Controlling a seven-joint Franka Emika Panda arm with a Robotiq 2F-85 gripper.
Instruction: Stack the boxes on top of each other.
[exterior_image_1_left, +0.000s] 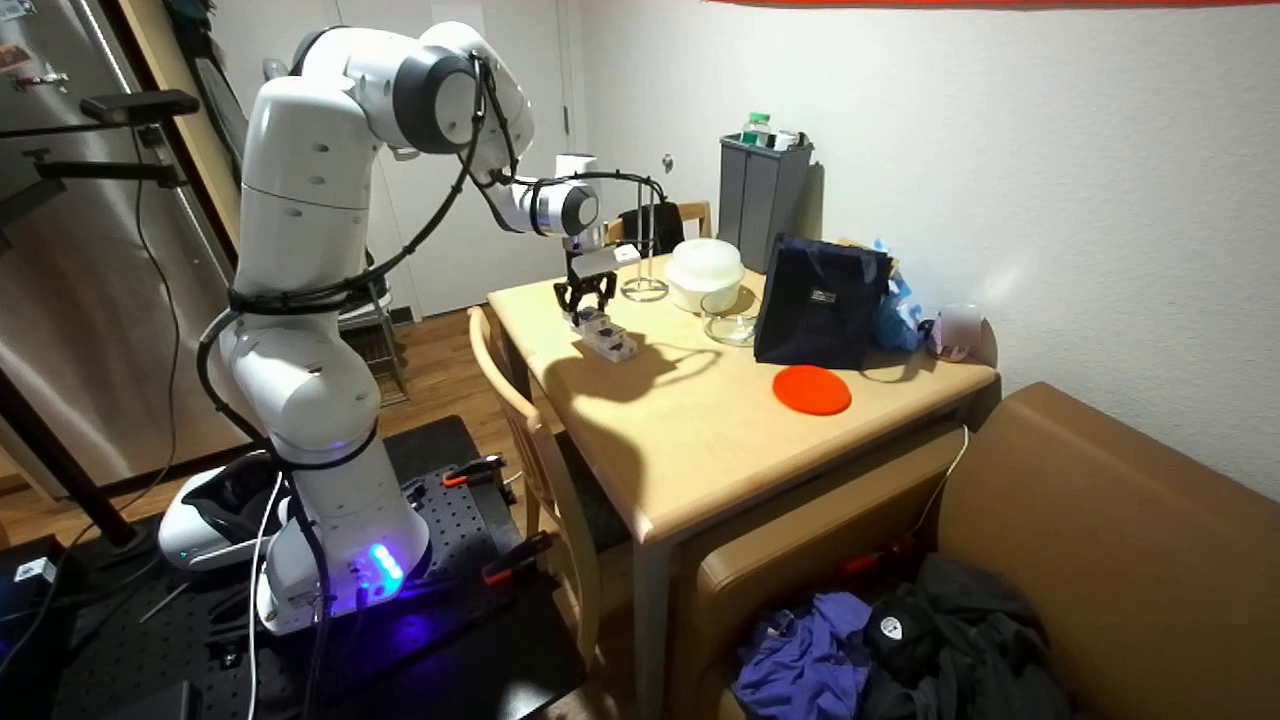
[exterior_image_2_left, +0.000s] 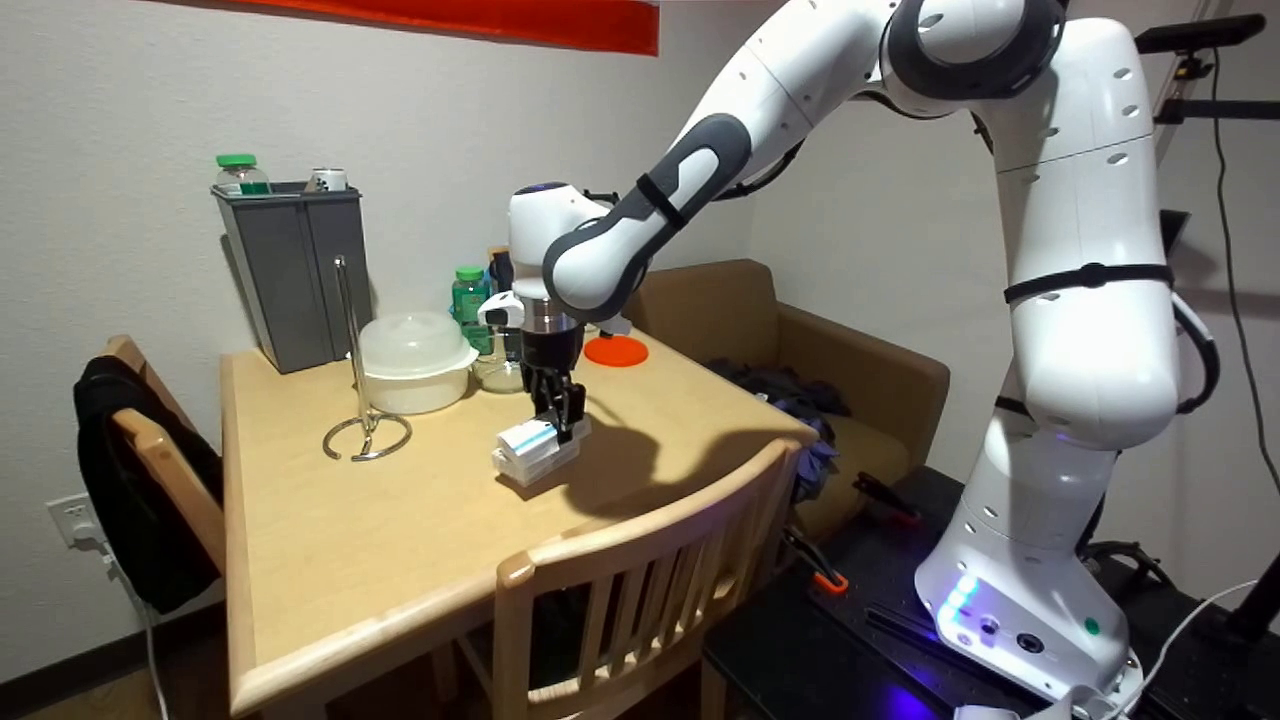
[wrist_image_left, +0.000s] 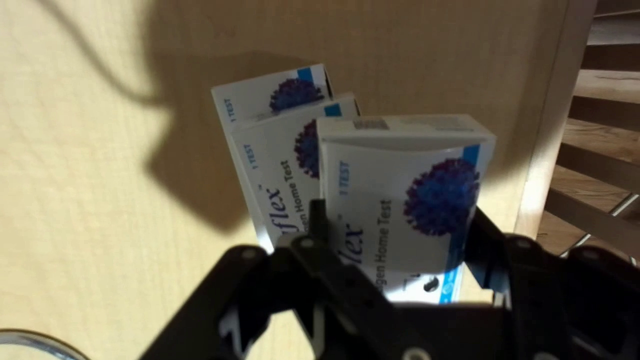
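1. The pincer (wrist_image_left: 397, 227) is pinching the held box (wrist_image_left: 375, 180), its black fingers (wrist_image_left: 318, 220) bearing on two opposite sides; the gap between them is matching the box's width.
2. Seen from the wrist, the held box is overlapping the right-hand part of the pair beneath. Whether its underside is touching them, I am not managing to make out.
3. The middle box (wrist_image_left: 272, 150) is lying on the lowest box (wrist_image_left: 250, 97), slightly offset, leaving a strip of the lower one showing.
4. All three are looking like thin printed card: white, sharp-cornered, carrying blue patches and a spiky purple-blue ball. Lettering is reading "1 TEST". The held box's upper front edge is bowing a little.
5. The table (exterior_image_1_left: 700, 430) is spreading under the stack, pale, wood-grained, smooth.
6. Along its wall side, a round whitish lidded tub (exterior_image_2_left: 412, 360), a clear bowl (exterior_image_1_left: 730, 330) and a dark cloth bag (exterior_image_1_left: 825, 310) are standing; a flat red disc (exterior_image_1_left: 811, 390) is lying near the bag.
7. A slim metal stand (exterior_image_2_left: 356, 350) is glinting near the tub.
8. A slatted wooden chair (exterior_image_2_left: 650, 540) is backing onto the robot's bench.
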